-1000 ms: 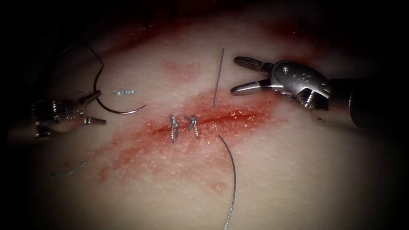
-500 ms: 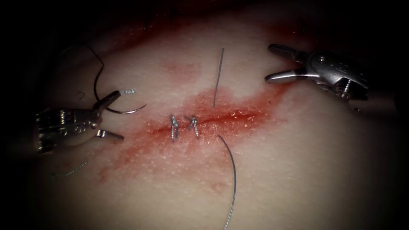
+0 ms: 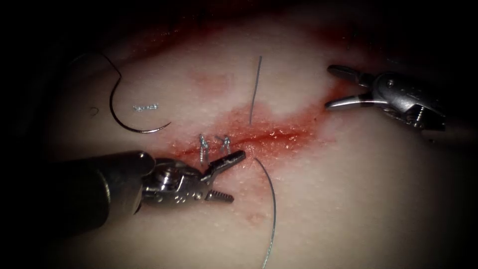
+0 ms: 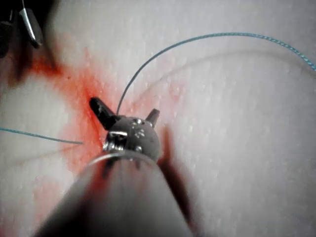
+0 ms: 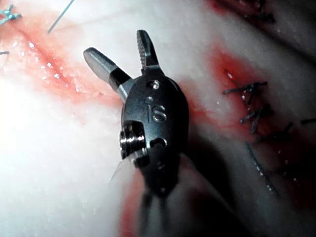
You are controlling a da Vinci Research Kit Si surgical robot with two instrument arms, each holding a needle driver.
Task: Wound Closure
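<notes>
The cut (image 3: pixel 261 135) runs across the tissue, with two knotted stitches (image 3: pixel 202 148) at its left end. The curved needle (image 3: pixel 130 129) lies free on the tissue left of the cut, held by neither tool. Thread (image 3: pixel 255 89) enters the tissue above the cut, and comes out below it as a strand (image 3: pixel 273 209) trailing toward the near edge. My left tool (image 3: pixel 238 177) is open and holds nothing, its upper jaw beside the stitches and the lower strand (image 4: pixel 197 39). My right tool (image 3: pixel 329 87) hovers open and empty off the cut's right end (image 5: pixel 117 44).
A short cut end of thread (image 3: pixel 145 107) lies inside the needle's curve. Red fluid (image 3: pixel 164 169) stains the tissue around the cut. Older dark stitches (image 5: pixel 247 94) sit in the tissue beside the right tool.
My left tool has left the needle's side and swung down and right to the cut, jaws still open. My right tool has drawn back to the right, away from the upper strand.
</notes>
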